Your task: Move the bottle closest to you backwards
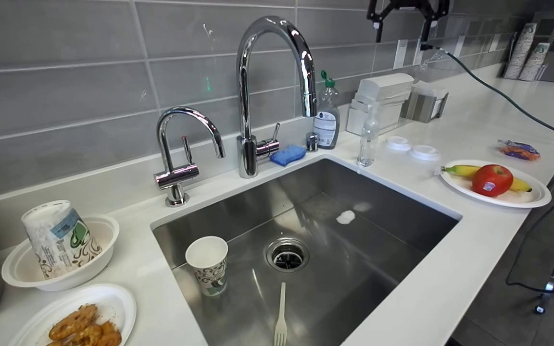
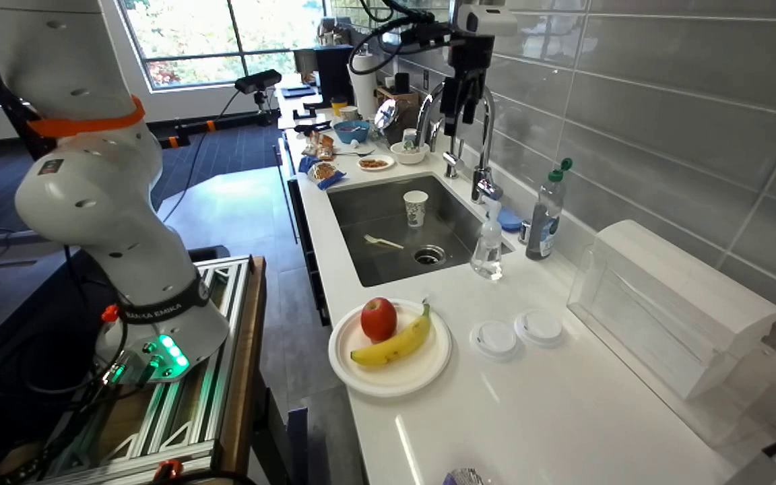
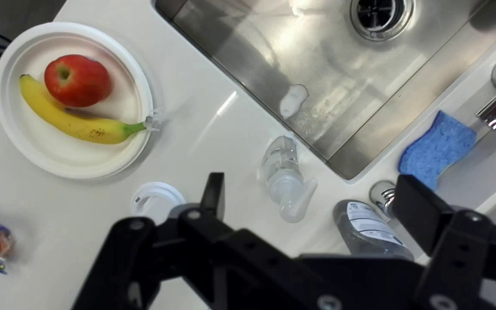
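The bottle, small, clear and colourless with a pale pump top, stands upright on the counter by the sink's corner in both exterior views (image 1: 368, 142) (image 2: 488, 246). It also shows from above in the wrist view (image 3: 284, 181), between the two fingers in the picture. My gripper (image 3: 314, 191) is wide open and empty. It hangs high above the counter in both exterior views (image 1: 402, 34) (image 2: 459, 121), touching nothing. The soap bottle with the green top (image 1: 326, 120) stands against the wall side, near the clear bottle; its top is hidden by the gripper in the wrist view (image 3: 368, 228).
A steel sink (image 1: 354, 298) lies beside the bottle, with a tall faucet (image 1: 244, 96) behind it. A blue sponge (image 3: 437, 146), two white lids (image 2: 517, 335), a plate (image 2: 388, 385) with apple and banana, and a paper towel holder (image 2: 664, 316) surround the bottle.
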`<state>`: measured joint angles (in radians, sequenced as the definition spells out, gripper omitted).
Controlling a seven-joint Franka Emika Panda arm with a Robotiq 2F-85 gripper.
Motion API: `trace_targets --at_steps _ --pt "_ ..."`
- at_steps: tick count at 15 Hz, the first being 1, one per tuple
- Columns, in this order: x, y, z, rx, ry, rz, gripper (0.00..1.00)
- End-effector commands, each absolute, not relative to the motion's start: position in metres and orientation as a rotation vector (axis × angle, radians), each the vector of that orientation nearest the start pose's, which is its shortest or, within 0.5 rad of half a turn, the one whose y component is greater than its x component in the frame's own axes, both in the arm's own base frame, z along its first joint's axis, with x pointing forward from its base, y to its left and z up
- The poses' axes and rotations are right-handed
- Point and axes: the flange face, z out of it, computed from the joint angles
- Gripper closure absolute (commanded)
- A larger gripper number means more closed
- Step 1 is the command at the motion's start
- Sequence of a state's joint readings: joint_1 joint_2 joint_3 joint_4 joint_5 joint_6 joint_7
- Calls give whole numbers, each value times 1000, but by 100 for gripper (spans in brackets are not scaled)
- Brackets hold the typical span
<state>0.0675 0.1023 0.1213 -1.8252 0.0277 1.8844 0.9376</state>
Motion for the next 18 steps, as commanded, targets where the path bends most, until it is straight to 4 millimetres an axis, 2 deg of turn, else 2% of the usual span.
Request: trace_targets --at_steps 1,3,8,9,12,15,18 --pt "583 108 462 -2874 1227 95 0" --pt "588 105 449 -2874 1240 111 0" --pt "586 108 461 -2869 1230 84 0" --pt "594 105 456 -2836 1269 24 0" --pt "606 91 436 -2798 1327 84 0" --pt "618 76 414 -2771 1389 71 0" --pt "623 69 395 -2772 1422 78 0"
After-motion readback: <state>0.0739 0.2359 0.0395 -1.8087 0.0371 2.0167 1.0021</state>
